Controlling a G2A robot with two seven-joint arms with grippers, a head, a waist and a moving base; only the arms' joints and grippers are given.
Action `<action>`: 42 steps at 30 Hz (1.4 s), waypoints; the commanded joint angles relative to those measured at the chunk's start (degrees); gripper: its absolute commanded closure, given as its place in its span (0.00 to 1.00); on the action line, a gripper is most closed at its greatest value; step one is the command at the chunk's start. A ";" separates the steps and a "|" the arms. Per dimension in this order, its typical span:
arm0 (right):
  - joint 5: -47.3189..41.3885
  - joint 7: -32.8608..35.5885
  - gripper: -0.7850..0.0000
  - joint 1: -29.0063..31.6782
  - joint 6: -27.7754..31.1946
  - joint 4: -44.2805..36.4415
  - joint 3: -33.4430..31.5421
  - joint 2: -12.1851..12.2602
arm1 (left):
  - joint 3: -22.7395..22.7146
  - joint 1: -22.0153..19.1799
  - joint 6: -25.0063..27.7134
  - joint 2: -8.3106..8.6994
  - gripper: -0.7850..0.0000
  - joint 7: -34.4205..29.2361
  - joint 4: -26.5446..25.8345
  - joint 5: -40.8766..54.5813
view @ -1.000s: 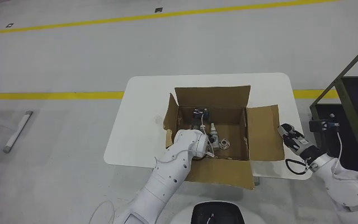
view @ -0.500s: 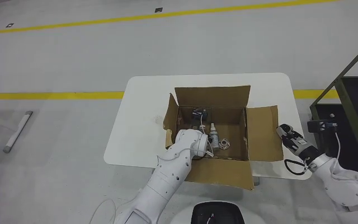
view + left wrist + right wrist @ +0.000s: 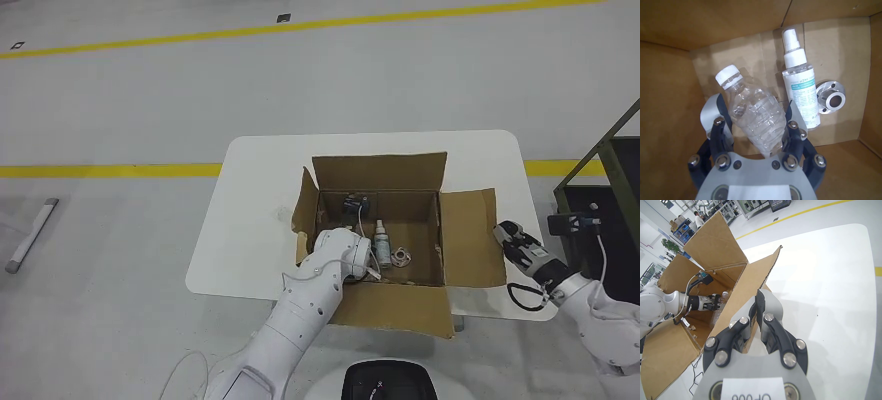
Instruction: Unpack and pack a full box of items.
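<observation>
Where the left gripper (image 3: 755,102) hangs inside the cardboard box (image 3: 668,94), a clear plastic bottle (image 3: 757,113) with a white cap is between its fingers, which are spread wide and not yet closed on its body. Just beside one finger a white spray bottle (image 3: 802,91) lies on the box floor, with a metal flange (image 3: 831,99) just beyond it. The right gripper (image 3: 758,294), over the white table (image 3: 829,275), has its fingers closed together at the outer edge of the side flap (image 3: 753,275); whether they pinch cardboard cannot be told.

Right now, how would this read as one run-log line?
left jaws: open around water bottle in box | right jaws: shut on side flap | also in box: spray bottle, metal flange
</observation>
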State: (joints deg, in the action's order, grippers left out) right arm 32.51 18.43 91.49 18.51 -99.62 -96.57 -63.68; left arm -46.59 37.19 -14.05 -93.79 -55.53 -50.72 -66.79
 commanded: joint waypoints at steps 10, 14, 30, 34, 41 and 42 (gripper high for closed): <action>0.17 -0.25 1.00 -0.15 -0.17 0.10 0.14 0.00 | -0.38 -1.28 -0.11 -0.98 0.19 -0.75 3.60 1.20; 0.18 -0.24 1.00 -0.26 -0.24 0.14 0.23 0.00 | -0.50 -1.59 0.09 -1.25 0.49 -0.72 4.47 1.41; 0.08 0.11 1.00 -0.74 -0.07 -0.24 -0.80 0.17 | -3.30 0.09 1.98 -0.82 1.00 -0.88 -2.00 1.93; 0.36 0.25 1.00 -0.96 0.08 -0.29 -1.30 0.26 | -5.00 2.67 2.36 0.12 1.00 -2.45 -8.41 0.71; 0.70 0.16 1.00 -1.10 0.31 -0.40 -1.23 0.30 | -7.51 8.05 4.19 1.75 1.00 -4.04 -20.61 -2.69; 0.69 0.11 1.00 -1.10 0.31 -0.43 -1.17 0.29 | -7.81 8.66 4.51 1.93 1.00 -4.14 -22.33 -3.13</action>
State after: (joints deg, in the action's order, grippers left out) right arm 33.22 18.60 90.39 18.81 -100.00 -97.80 -63.38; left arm -54.10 45.14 -9.87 -92.05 -59.55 -71.08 -69.52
